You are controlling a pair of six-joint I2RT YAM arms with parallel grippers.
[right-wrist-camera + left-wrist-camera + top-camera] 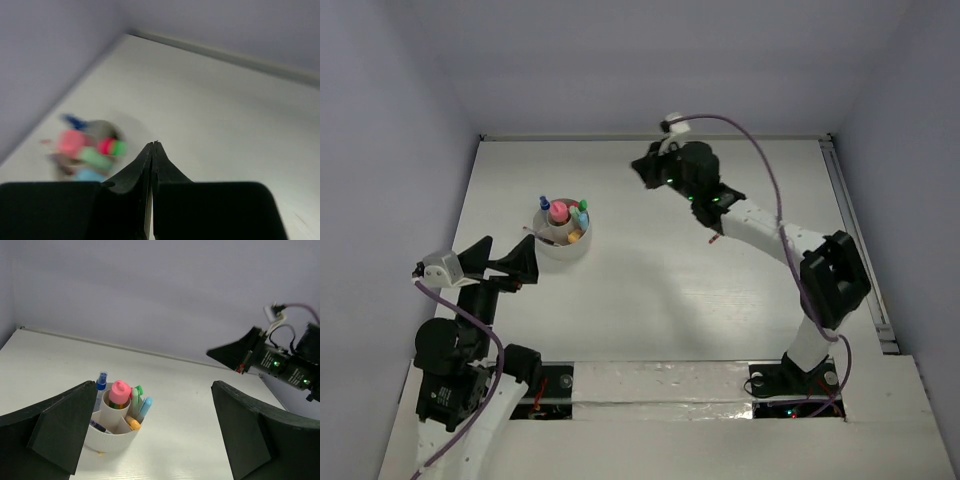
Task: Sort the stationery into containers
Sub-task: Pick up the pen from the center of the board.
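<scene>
White table (670, 290), lilac walls (620, 60), left jaws spread, right jaws closed, both empty

White arms (760, 225), black fingers (60, 425), purple cables (770, 175)

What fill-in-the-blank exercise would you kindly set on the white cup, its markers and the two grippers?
1. The marker in the central tube of the white cup has a ____ cap.
2. The right gripper is ____, with nothing between its fingers.
3. The left gripper is wide ____.
4. In the top view, the cup sits nearer the ____ arm.
Missing words: pink; shut; open; left.
</scene>
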